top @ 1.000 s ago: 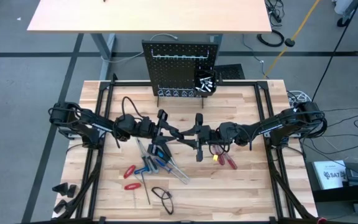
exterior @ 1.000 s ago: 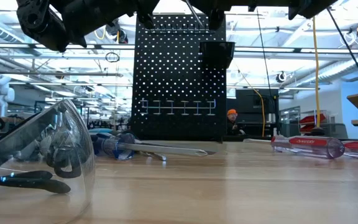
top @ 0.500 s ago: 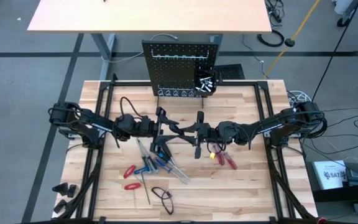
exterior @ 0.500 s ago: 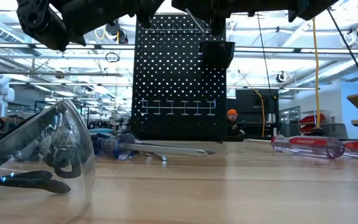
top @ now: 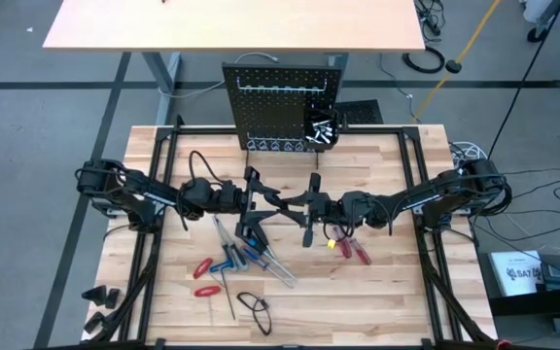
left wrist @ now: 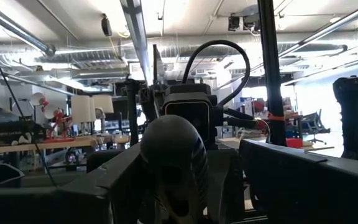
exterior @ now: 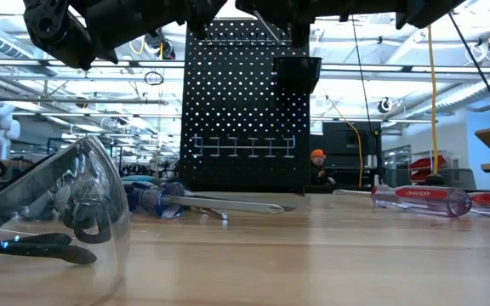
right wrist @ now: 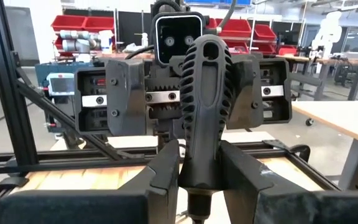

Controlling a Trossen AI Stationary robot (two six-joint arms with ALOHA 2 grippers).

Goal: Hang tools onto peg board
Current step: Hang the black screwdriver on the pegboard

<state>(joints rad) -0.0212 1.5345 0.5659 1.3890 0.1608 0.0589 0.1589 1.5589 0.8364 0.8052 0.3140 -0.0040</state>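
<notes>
In the high view our left gripper (top: 257, 206) and right gripper (top: 308, 210) meet nose to nose at the centre of the frame, above the table (top: 387, 292). A dark-handled tool (top: 282, 207) bridges the gap between them. The peg board (top: 283, 105) stands at top centre, its small bin (top: 321, 129) holding silver bits. Loose tools (top: 229, 262) lie just below and left of centre, and red-handled screwdrivers (top: 354, 250) lie just right of centre.

In the low view the peg board (exterior: 245, 106) fills the middle, a row of hooks (exterior: 243, 146) across it. A blue-handled screwdriver (exterior: 202, 201) lies at its foot, a clear red one (exterior: 419, 198) at the right, and safety glasses (exterior: 54, 208) at lower left. Both arms hang dark along the top edge.

In the left wrist view a rounded dark handle end (left wrist: 171, 149) sits between our own fingers (left wrist: 114, 180), which are part open around it.

In the right wrist view the ribbed black handle (right wrist: 205, 106) stands upright, pinched between our fingers (right wrist: 165, 168) at its lower part, with the other gripper facing us behind it.

We judge the tool light and rigid. The ribs should give good purchase, so the handle is the place to hold, leaving the shaft free for a hook.
</notes>
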